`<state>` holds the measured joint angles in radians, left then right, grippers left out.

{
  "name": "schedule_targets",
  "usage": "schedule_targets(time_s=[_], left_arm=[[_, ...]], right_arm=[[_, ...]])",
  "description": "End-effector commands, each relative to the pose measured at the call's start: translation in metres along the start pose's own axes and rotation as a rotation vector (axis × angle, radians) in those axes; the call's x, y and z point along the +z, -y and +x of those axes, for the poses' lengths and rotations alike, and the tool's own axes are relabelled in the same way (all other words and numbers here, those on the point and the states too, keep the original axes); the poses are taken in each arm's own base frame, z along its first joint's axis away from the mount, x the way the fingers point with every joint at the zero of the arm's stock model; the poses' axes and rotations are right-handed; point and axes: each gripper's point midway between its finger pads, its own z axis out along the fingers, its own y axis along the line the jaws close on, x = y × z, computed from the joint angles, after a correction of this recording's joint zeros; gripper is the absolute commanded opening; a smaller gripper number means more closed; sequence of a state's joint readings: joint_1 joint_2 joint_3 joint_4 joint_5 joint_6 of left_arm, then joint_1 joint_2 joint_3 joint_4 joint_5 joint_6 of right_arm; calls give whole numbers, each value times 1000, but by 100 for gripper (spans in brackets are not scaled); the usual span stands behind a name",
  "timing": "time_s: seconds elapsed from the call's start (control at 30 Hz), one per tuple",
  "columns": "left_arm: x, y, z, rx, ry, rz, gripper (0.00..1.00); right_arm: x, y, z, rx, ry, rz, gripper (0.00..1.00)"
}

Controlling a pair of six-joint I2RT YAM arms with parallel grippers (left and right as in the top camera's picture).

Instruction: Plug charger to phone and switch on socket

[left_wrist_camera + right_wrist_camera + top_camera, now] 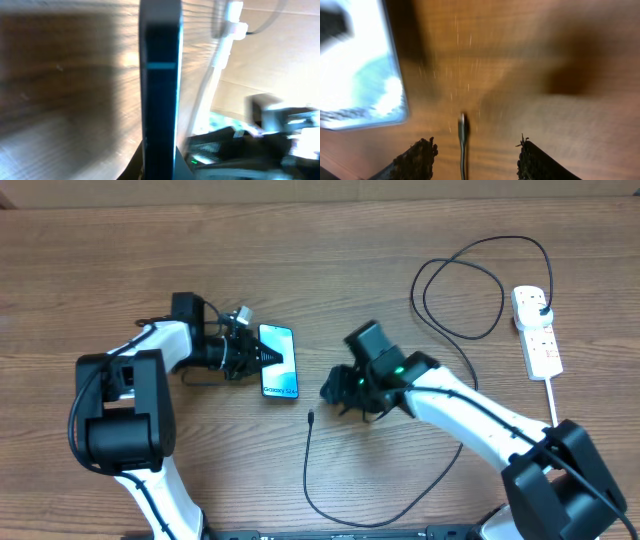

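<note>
While the left tool (258, 354) seems clamped on the phone (280, 370) to hold it above the tabletop (100, 260), the right tool (476, 150) hangs with jaws apart, straddling the tip of the charger (463, 125). That tip lies near the phone, unplugged.

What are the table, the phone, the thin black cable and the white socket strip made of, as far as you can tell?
Table: wood or wood-look laminate, matt brown with grain lines.
Phone: glossy glass front, judging by its bright sheen; the dark rim's material is unclear.
Cable: probably a flexible rubber or plastic sheath, since it lies in loose loops.
Socket strip: smooth white plastic, likely hard moulded.
</note>
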<state>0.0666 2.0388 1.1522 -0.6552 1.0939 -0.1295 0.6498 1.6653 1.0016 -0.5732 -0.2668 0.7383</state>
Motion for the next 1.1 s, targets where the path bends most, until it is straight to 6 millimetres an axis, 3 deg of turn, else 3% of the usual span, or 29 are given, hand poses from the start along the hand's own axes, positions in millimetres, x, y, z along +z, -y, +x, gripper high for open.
schedule_targets(time_s=[0.0, 0.33, 0.67, 0.9, 1.07], left_arm=[[-17, 25, 3, 18, 6, 198, 4], [-24, 34, 13, 192, 16, 267, 4], [-26, 45, 16, 212, 21, 329, 4], [-26, 46, 17, 209, 21, 335, 4], [-26, 46, 17, 209, 21, 334, 4]], right_arm=[[8, -10, 18, -53, 9, 57, 56], [31, -17, 39, -98, 129, 189, 52], [58, -26, 51, -169, 154, 200, 50], [57, -19, 48, -141, 161, 220, 44], [59, 1, 56, -77, 134, 271, 40]])
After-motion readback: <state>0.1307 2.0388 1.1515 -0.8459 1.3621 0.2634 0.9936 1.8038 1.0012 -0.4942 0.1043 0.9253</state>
